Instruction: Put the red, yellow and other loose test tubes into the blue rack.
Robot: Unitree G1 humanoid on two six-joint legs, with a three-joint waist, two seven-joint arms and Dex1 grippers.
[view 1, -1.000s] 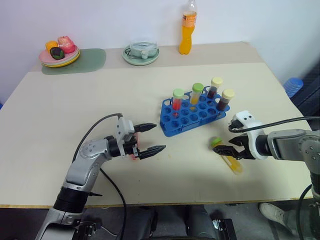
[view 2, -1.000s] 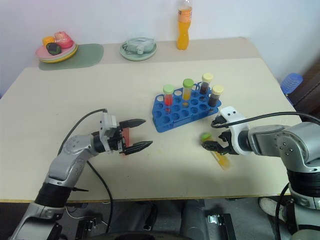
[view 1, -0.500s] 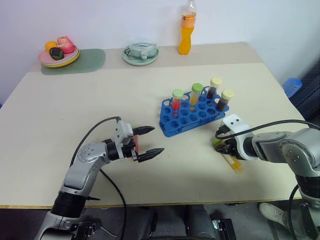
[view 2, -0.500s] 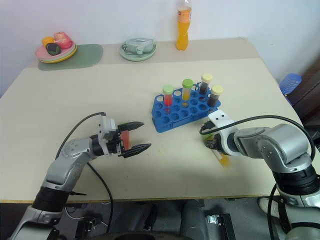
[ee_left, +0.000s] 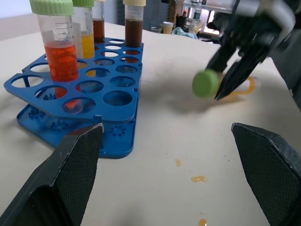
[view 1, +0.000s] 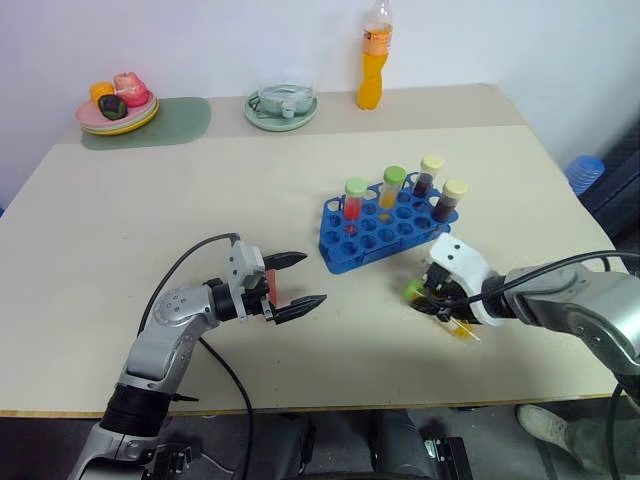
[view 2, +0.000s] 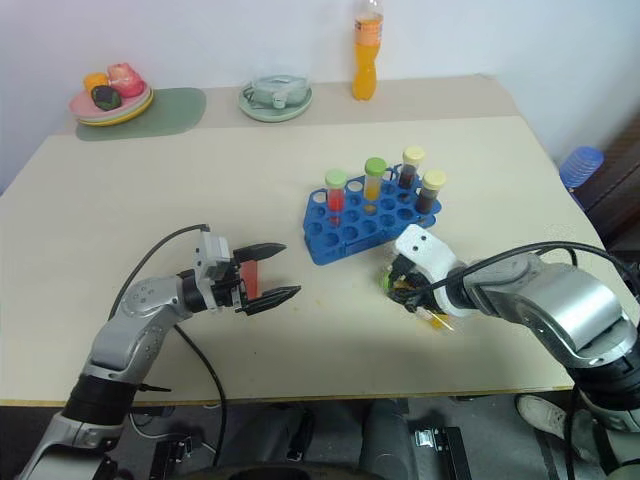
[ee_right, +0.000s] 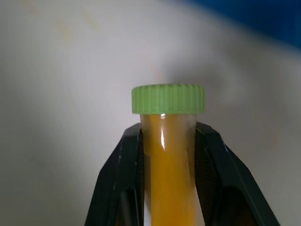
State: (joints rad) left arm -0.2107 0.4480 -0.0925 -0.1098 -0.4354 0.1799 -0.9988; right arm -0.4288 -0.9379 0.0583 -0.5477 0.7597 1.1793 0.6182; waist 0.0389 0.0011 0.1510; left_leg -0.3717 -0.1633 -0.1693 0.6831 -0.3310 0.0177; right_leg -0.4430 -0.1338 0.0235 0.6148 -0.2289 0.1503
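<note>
Yellow tube (ee_right: 168, 155) pinched just under its ribbed green cap.

Head views: right gripper (view 1: 432, 296) clamped on it beside perforated blue rack (view 1: 385, 228) on matte table (view 1: 150, 220). Left wrist: left gripper (view 1: 296, 280) spread wide, empty.

A: What's behind the surface (view 1: 150, 210)?
B: A plain pale wall (view 1: 200, 40), evenly lit.
A: And the surface itself?
B: Beige, with a dark front edge, and a few small orange drips (ee_left: 198, 179) on it.
A: Anything off to the side?
B: A blue container (view 1: 586, 172) stands beyond the right edge.
</note>
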